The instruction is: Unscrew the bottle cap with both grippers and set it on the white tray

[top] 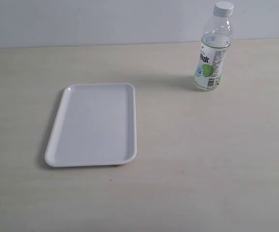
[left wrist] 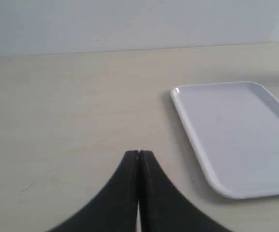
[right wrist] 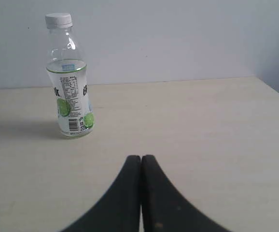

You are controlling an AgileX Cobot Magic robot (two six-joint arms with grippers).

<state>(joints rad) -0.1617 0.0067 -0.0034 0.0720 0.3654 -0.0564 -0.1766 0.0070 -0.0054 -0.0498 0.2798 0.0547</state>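
Observation:
The bottle (top: 210, 63) stands upright at the back right of the table, its white cap (top: 223, 7) on its neck. The right wrist view shows the same bottle (right wrist: 71, 96) and cap (right wrist: 59, 20) well ahead of my right gripper (right wrist: 140, 158), whose black fingers are pressed together with nothing between them. The white tray (top: 95, 124) lies flat left of centre, with nothing on it. In the left wrist view the tray (left wrist: 236, 135) sits off to one side of my left gripper (left wrist: 138, 152), which is shut and holds nothing. Neither gripper shows in the exterior view.
The pale wooden table (top: 212, 159) runs back to a plain light wall (top: 105, 19). The table's right edge (right wrist: 274, 92) shows in the right wrist view.

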